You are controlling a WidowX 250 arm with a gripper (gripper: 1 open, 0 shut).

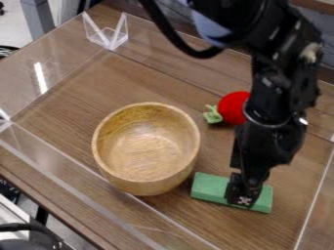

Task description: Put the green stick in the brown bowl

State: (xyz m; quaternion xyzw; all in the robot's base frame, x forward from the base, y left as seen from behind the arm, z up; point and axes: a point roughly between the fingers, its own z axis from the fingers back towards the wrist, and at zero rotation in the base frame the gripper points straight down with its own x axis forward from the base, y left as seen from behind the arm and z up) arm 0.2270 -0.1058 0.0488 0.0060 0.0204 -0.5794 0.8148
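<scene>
A black pincer (243, 192) points down over the green stick (212, 187) at the near right of the wooden tabletop (131, 78), its jaws spread wide. The brown bowl (145, 147) sits just left. A red ball (232, 106) lies farther back.

Soft, even daylight is filling the scene, with nothing dim. Pale glare is streaking the clear walls well to the left of the pincer (244, 191) and behind it. A faint shadow is sitting on the tabletop (144, 73) just beside the pincer. The whole picture is looking coarse and slightly soft, and the dark arm above the pincer is showing little detail.
</scene>
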